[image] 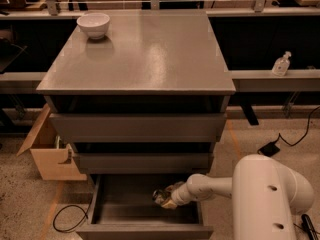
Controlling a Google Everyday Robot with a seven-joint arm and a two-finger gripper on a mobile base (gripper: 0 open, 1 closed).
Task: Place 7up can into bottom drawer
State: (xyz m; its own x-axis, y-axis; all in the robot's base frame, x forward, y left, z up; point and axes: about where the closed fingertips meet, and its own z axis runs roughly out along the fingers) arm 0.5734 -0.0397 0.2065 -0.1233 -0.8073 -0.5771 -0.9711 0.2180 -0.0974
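The bottom drawer of the grey cabinet is pulled open and shows a shallow grey box. My gripper reaches into it from the right, on the end of the white arm. It is shut on the 7up can, a small whitish can with green marks, held low over the drawer's floor on the right side. I cannot tell whether the can touches the floor. The two drawers above are closed.
A white bowl stands at the back left of the cabinet top. An open cardboard box sits on the floor left of the cabinet. A cable loops by the drawer's left corner. A bottle stands on the right shelf.
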